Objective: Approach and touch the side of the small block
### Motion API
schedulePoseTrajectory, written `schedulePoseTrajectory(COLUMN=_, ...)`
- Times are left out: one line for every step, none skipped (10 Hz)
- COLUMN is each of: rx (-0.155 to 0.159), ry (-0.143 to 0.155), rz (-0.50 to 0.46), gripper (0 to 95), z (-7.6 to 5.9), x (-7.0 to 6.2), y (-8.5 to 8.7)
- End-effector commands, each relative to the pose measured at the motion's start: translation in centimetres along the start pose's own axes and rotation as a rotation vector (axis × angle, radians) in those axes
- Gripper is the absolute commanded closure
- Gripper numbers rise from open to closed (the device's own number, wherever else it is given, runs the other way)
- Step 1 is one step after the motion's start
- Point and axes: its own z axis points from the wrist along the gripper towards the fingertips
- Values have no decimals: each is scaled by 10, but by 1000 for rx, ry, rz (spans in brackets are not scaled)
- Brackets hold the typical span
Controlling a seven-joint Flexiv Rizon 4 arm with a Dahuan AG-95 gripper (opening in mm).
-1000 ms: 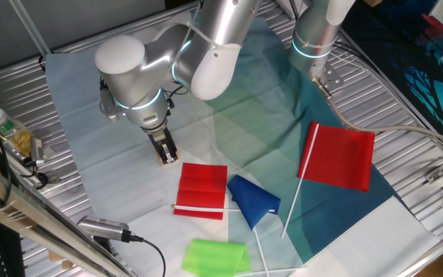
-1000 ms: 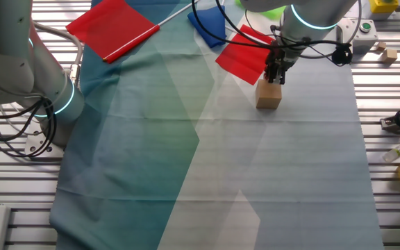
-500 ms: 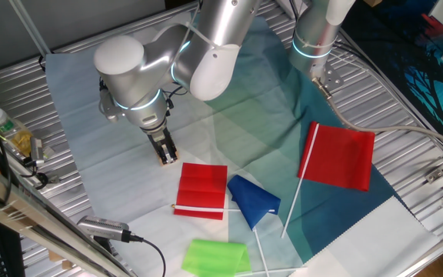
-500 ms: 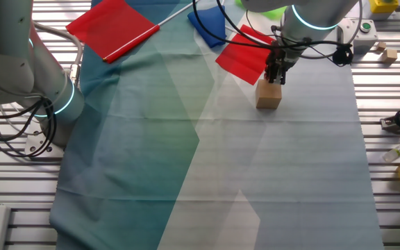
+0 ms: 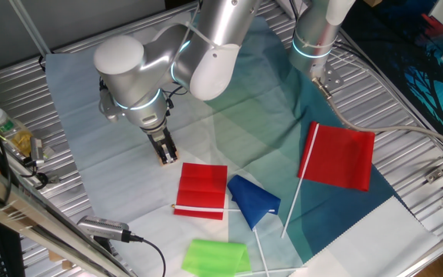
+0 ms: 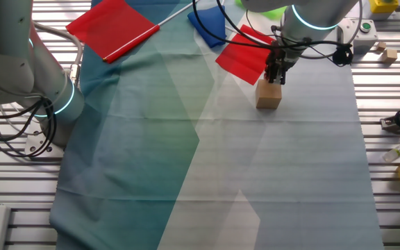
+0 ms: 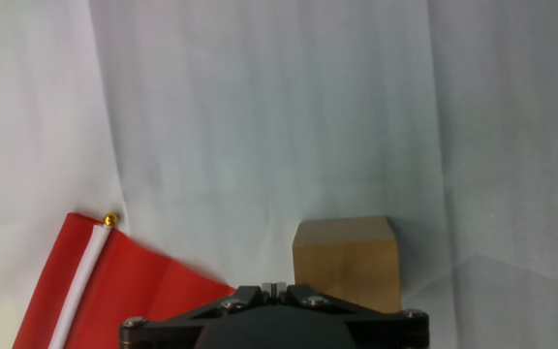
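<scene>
Your approach looks all but finished: the fingers, pressed together, sit right at the small block on the pale counter cloth beside the red flag, though actual contact can't be confirmed.

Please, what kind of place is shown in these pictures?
Probably a robotics lab bench, not a home: a slatted metal table covered with a blue-grey cloth, a second robot arm mounted beside it, and loose cables near its base.
</scene>
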Motion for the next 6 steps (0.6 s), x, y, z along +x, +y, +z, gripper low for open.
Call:
schedulePoseTrajectory(rx=0, ry=1, rz=2, gripper=950, z=0, x=0, y=0)
schedulePoseTrajectory(rx=1, ry=1, rz=3, gripper=950, z=0, x=0, y=0)
schedulePoseTrajectory(rx=1, ry=1, rz=6, gripper=950, z=0, x=0, y=0)
schedulePoseTrajectory(rx=1, ry=1, rz=8, gripper=950, z=0, x=0, y=0)
schedulePoseTrajectory(rx=1, ry=1, rz=10, gripper=950, z=0, x=0, y=0)
schedulePoseTrajectory(rx=2, ry=2, rz=11, gripper=950, z=0, x=0, y=-1)
